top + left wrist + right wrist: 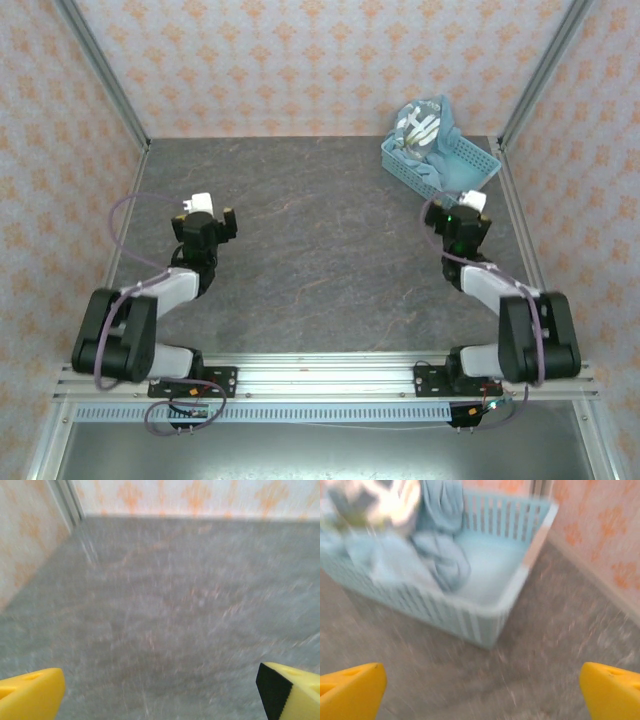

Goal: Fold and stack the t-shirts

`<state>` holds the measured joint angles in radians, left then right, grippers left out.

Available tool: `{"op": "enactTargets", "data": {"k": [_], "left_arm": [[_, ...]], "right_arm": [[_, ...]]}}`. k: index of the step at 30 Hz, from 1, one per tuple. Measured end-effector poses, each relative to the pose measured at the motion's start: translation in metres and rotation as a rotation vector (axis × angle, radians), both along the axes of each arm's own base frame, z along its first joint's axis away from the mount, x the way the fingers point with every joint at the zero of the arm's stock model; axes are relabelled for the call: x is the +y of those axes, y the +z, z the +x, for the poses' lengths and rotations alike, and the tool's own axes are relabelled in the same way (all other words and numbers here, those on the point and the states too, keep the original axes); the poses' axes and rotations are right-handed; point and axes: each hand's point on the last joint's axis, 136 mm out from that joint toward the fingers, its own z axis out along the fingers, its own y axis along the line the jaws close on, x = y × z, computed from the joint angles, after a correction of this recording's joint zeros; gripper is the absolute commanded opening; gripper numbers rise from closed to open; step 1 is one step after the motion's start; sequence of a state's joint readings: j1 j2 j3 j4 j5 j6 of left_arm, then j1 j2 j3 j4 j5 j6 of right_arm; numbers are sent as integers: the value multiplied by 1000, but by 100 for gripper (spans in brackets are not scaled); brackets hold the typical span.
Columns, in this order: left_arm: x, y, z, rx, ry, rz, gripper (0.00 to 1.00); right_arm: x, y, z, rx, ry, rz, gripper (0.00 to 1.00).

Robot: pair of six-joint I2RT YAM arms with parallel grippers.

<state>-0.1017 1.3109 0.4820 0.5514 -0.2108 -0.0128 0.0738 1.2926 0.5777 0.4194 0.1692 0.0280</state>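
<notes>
light blue t-shirts [424, 124], crumpled and unfolded, white print uppermost, heaped inside a light blue slatted basket [470, 172] at the far right corner of the dark grey table [330, 240]. heap packed into the basket's far-left end and rising above the rim; the other end of the basket bare. basket set at an angle to the table edges.

left end effector [207, 222] above the left part of the table, well apart from the basket, holding nothing. right end effector [456, 222] near the basket's near side, not touching it, also holding nothing.

left wrist view, blurred: yellow fingers [30, 695] spread wide at the two lower corners, bare table surface between them, orange-patterned wall [200, 495] beyond.

right wrist view, blurred: yellow fingers spread wide in the same way, bare table between them, basket ahead with the t-shirts bunched in its left half, one fold draped toward the middle, right half showing the pale floor of the basket.
</notes>
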Motion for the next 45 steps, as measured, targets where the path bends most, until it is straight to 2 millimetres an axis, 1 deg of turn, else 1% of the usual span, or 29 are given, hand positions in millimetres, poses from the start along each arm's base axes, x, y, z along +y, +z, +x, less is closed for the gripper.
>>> {"op": "enactTargets", "data": {"k": [2, 3, 4, 5, 6, 7, 8, 9, 10, 12, 13, 15, 17, 19, 20, 22, 24, 25, 27, 31, 33, 35, 36, 37, 38, 40, 41, 43, 45], "left_arm": [[-2, 43, -5, -96, 39, -32, 100], [2, 61, -5, -110, 86, -80, 100], [9, 84, -1, -112, 155, -140, 100], [18, 113, 5, -110, 234, -204, 100], [24, 137, 12, -108, 277, -251, 100], [30, 165, 23, -135, 304, -306, 100], [35, 190, 32, -160, 315, -366, 100], [38, 202, 38, -169, 319, -409, 100], [40, 207, 41, -167, 320, -443, 100], [28, 196, 42, -108, 288, -488, 100], [14, 184, 43, -55, 254, -510, 100], [-16, 169, 45, 22, 170, -551, 98], [-49, 159, 46, 88, 76, -596, 94], [-79, 155, 44, 134, -8, -626, 93], [-93, 154, 41, 156, -48, -638, 92], [-114, 152, 35, 186, -104, -653, 91], [-130, 153, 28, 207, -144, -668, 91], [-134, 154, 24, 211, -155, -673, 90], [-135, 159, 16, 208, -166, -682, 90], [-128, 177, -6, 175, -175, -687, 90], [-124, 184, -16, 159, -177, -688, 90], [-120, 189, -27, 146, -176, -689, 90], [-119, 188, -31, 146, -173, -689, 90], [-117, 187, -35, 148, -167, -690, 89], [-115, 184, -39, 154, -161, -690, 89], [-112, 179, -44, 168, -149, -686, 88], [-111, 175, -47, 175, -140, -684, 88], [-108, 171, -51, 191, -127, -677, 87], [-106, 170, -55, 196, -121, -673, 86]], "right_arm": [[-1, 72, 13, -95, -36, 92, 99], [-2, 104, 20, -134, -51, 144, 99], [-4, 138, 26, -176, -68, 199, 99], [-6, 168, 32, -218, -65, 255, 99], [-7, 188, 38, -243, -60, 298, 99], [-9, 204, 45, -254, -62, 342, 99], [-11, 210, 53, -249, -70, 377, 100], [-13, 210, 61, -232, -78, 402, 100], [-14, 204, 73, -204, -88, 429, 100], [-12, 173, 99, -107, -105, 469, 100], [-10, 152, 113, -48, -114, 486, 100], [-7, 111, 139, 57, -126, 512, 99], [-5, 71, 161, 147, -136, 535, 99], [-5, 37, 178, 213, -144, 558, 97], [-5, 23, 186, 241, -143, 571, 96], [-6, 1, 206, 276, -142, 600, 95], [-8, -15, 228, 280, -135, 625, 94], [-8, -24, 237, 286, -133, 635, 94], [-7, -42, 250, 297, -130, 655, 92], [0, -79, 268, 322, -116, 703, 88], [4, -93, 276, 327, -109, 729, 84], [7, -103, 284, 322, -97, 752, 76], [8, -105, 287, 314, -94, 762, 71], [10, -103, 291, 304, -85, 771, 61], [11, -101, 294, 294, -77, 782, 48], [13, -99, 298, 279, -67, 802, 14], [14, -98, 299, 277, -64, 810, 6], [15, -97, 300, 271, -62, 816, 0], [14, -92, 300, 265, -57, 806, 0]]}}
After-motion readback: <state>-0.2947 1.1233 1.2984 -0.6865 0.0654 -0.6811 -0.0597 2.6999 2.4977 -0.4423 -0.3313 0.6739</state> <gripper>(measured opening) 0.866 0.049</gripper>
